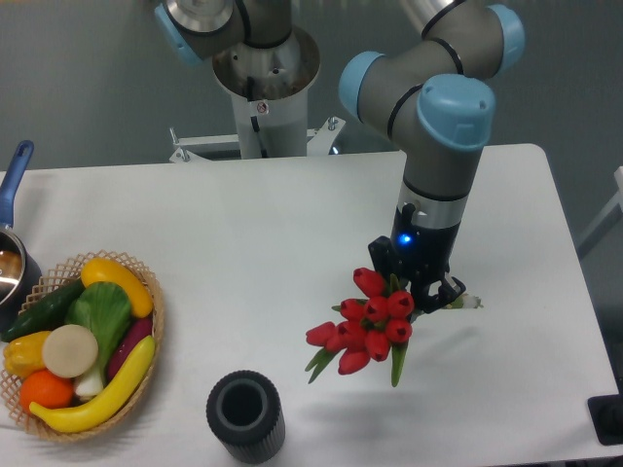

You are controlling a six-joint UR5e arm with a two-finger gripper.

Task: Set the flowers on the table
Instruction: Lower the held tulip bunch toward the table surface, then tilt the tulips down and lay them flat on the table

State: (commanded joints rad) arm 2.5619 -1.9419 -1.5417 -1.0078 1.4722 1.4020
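The flowers (368, 321), a bunch of red tulips with green leaves, hang tilted with their heads pointing down-left over the right half of the white table (292, 224). My gripper (428, 289) is shut on the stems just right of the blooms; a stem end sticks out at its right. The bunch is held clear of the tabletop; its shadow lies below and to the right.
A round wicker basket (156, 321) of toy fruit and vegetables sits at the front left. A black cylindrical vase (244, 415) stands at the front edge, left of the flowers. A pot with a blue handle (12, 185) is at the far left.
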